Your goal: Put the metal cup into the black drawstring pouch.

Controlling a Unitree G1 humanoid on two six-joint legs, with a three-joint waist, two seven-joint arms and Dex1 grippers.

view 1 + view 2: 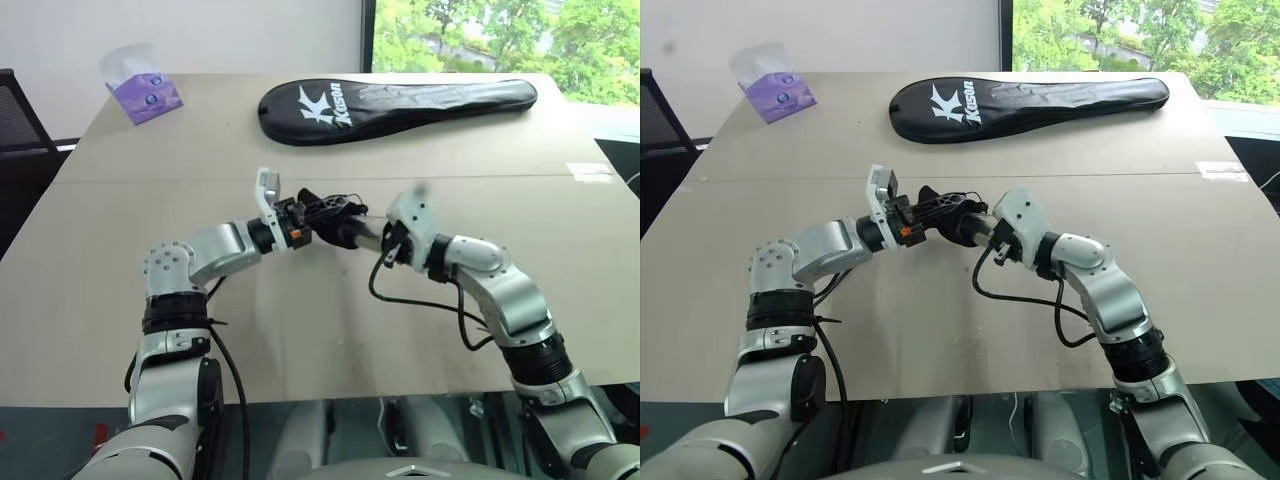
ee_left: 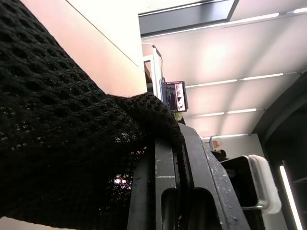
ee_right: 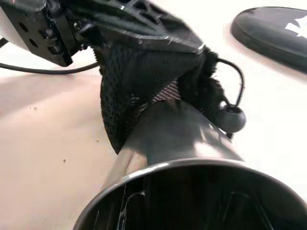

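Nearest, above the bare front of the worktop [image 1: 300, 340], the two arms are meeting in mid-air. The right gripper [image 1: 375, 238] is pointing toward the left one, and the metal cup [image 3: 177, 139] is lying along its line, base first, with its closed end already nosing into the mouth of the black drawstring pouch [image 3: 139, 81]; its open rim is facing the right wrist. The right fingers are gripping the cup. The left gripper [image 1: 925, 215] is pinching the pouch's mesh edge with fingers [image 2: 165, 187] fully closed, holding it off the worktop. The cup looks only partly in, so pushing it fully inside is what remains. Farther back are lying a black racket cover [image 1: 400, 105] and a tissue pack [image 1: 143, 92].
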